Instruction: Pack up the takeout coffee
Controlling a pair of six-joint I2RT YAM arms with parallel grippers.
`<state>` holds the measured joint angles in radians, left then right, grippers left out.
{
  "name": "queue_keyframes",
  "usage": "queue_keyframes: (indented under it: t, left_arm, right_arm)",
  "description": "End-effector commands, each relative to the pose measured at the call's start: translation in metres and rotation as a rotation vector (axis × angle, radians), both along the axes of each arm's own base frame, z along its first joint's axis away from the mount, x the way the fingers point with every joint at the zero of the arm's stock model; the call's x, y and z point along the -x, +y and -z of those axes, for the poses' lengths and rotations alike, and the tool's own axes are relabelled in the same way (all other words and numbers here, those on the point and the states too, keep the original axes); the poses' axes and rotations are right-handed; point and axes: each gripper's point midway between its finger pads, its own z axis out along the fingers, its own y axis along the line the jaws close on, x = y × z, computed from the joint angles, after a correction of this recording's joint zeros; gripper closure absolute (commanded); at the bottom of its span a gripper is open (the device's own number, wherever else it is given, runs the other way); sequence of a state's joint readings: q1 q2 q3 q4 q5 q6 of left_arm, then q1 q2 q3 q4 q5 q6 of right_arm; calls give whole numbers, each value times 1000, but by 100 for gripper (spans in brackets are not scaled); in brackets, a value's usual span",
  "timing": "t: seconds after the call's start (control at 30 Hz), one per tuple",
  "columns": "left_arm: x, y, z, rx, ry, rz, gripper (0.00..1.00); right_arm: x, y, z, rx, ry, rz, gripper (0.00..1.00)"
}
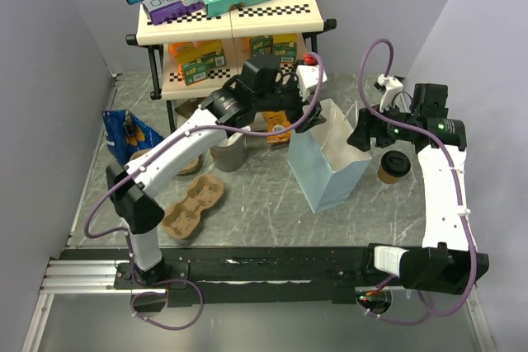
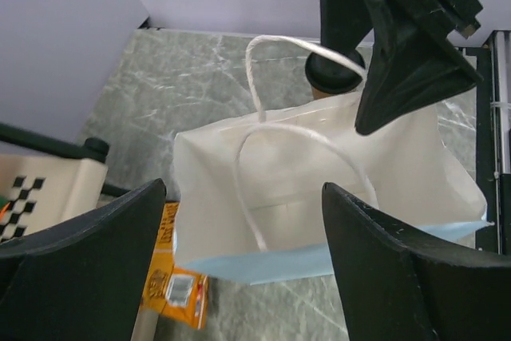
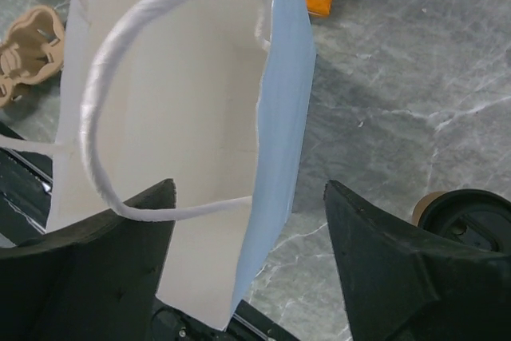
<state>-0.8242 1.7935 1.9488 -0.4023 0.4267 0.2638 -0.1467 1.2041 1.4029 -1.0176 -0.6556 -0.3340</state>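
The takeout coffee (image 1: 394, 166), a tan paper cup with a black lid, stands on the table just right of an open light-blue paper bag (image 1: 330, 166). Its lid (image 3: 471, 215) shows at the lower right of the right wrist view and peeks over the bag's far rim (image 2: 331, 77) in the left wrist view. My left gripper (image 1: 307, 121) hangs open over the bag's far-left rim (image 2: 243, 189). My right gripper (image 1: 360, 136) is open too, its fingers either side of the bag's blue right wall (image 3: 250, 185) without touching it. The bag looks white and bare inside.
A brown pulp cup carrier (image 1: 194, 204) lies at the left, with a grey cup (image 1: 228, 152) behind it. An orange packet (image 1: 279, 133) lies by the bag's far side. A folding shelf (image 1: 231, 18) with boxes stands at the back. A blue snack bag (image 1: 128, 129) sits far left.
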Motion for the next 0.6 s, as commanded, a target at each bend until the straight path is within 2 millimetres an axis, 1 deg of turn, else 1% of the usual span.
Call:
queue_keyframes:
  t: [0.0, 0.03, 0.07, 0.17, 0.2, 0.23, 0.27, 0.33, 0.37, 0.43, 0.47, 0.53, 0.57]
  left_arm:
    - [4, -22, -20, 83, -13, 88, 16]
    - [2, -25, -19, 83, -10, 91, 16]
    - [0, -27, -16, 80, -4, 87, 17]
    - [-10, -34, -10, 87, -8, 73, 17]
    - [-14, -37, -4, 85, -5, 65, 17]
    - [-17, -39, -5, 97, -11, 58, 16]
    - [-20, -41, 0, 93, -6, 50, 16]
    - [-23, -43, -3, 103, -16, 49, 18]
    - [-25, -45, 0, 101, -13, 44, 21]
    - [-25, -45, -6, 112, -22, 50, 26]
    - [-23, -43, -8, 113, -19, 61, 36]
    - [-15, -41, -15, 125, -12, 105, 47]
    - [-7, -37, -22, 129, -15, 127, 59]
  right_arm:
    - [-8, -3, -10, 41, -31, 13, 22]
    - [-7, -3, -9, 43, -27, 13, 25]
    - [-7, -3, -8, 45, -24, 12, 29]
    - [-4, -3, -6, 46, -17, 12, 35]
    - [-3, -4, -4, 47, -15, 12, 36]
    - [-2, -3, -3, 49, -11, 11, 37]
    - [-1, -4, -2, 50, -8, 11, 40]
    - [1, -4, 0, 52, -1, 7, 45]
    - [2, -3, 1, 52, 1, 1, 51]
    - [2, -3, 2, 52, 2, -2, 57]
    - [1, -3, 3, 53, 3, -6, 63]
    - [-2, -3, 3, 54, 5, -7, 69]
    - [-4, -3, 3, 51, 6, -4, 71]
